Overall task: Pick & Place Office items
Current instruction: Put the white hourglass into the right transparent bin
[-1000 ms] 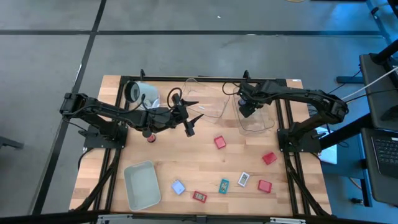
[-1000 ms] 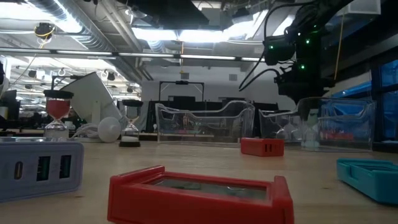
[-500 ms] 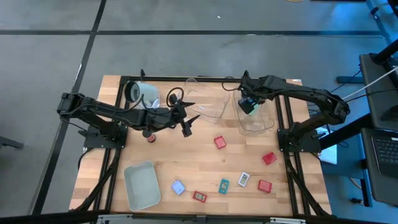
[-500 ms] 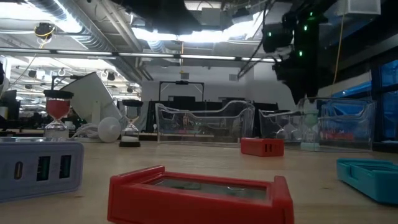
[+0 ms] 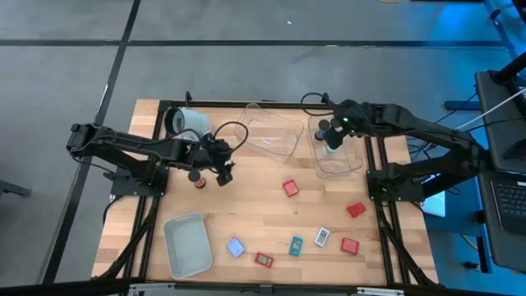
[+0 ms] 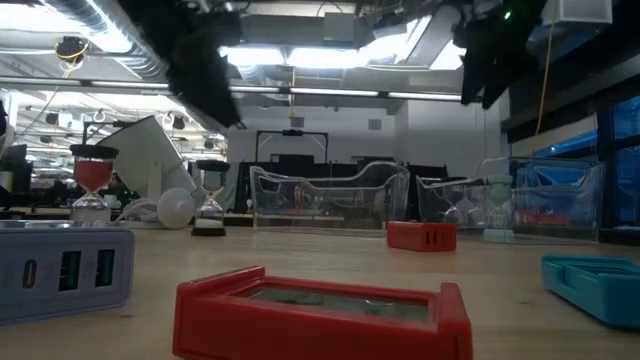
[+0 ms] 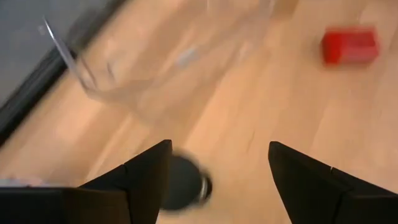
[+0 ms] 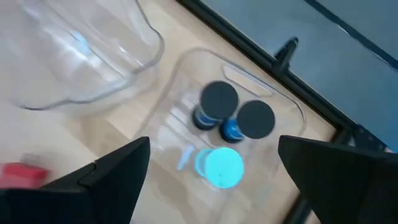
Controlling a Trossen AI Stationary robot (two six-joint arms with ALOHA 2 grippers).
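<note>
My left gripper is open, well above the wood, just right of a black-topped cylinder standing on the table. My right gripper is open and high above the right clear bin. In that bin stand two black-topped blue cylinders and a teal-topped one. Red blocks, white, teal and red cards and a pale blue block lie on the near half.
A second clear bin sits between the arms at the far edge. The large white cylinder lies at the far left. A grey-white bin stands near the left front. Bare wood stretches between the clear bins and the scattered pieces.
My right gripper has risen out of the right clear bin; the teal-topped cylinder stands in the bin below it. My left gripper has drawn back toward the table's left and slightly near edge, toward the black-topped cylinder.
</note>
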